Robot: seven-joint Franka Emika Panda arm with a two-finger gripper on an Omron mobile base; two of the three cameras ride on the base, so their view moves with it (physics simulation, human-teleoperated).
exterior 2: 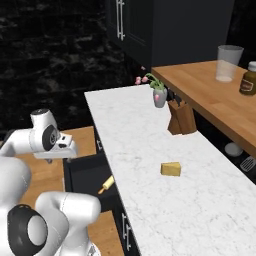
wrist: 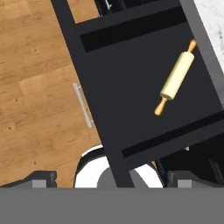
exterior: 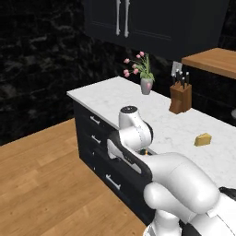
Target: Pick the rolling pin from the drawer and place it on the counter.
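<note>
The rolling pin [wrist: 176, 78], pale tan with small orange handles, lies at an angle on the dark floor of the open drawer [wrist: 127, 92], toward the side under the counter [wrist: 213, 17]. My gripper [wrist: 112, 180] hangs above the drawer looking straight down, open, its fingertips [wrist: 41, 179] wide apart with nothing between them. The pin lies up and to the right of the fingers in the hand view. From the right base view one end of the rolling pin [exterior 2: 106, 184] pokes out beneath the white marble counter [exterior 2: 150, 150], in the pulled-out drawer [exterior 2: 85, 172].
A yellow wedge block [exterior 2: 171, 169] lies on the counter, with a knife block [exterior 2: 181, 117] and a flower vase [exterior 2: 159, 96] further along. A wooden shelf [exterior 2: 215, 95] carries a glass [exterior 2: 229, 62] and a jar [exterior 2: 248, 80]. The drawer's silver handle [wrist: 83, 105] faces the wooden floor [wrist: 35, 87].
</note>
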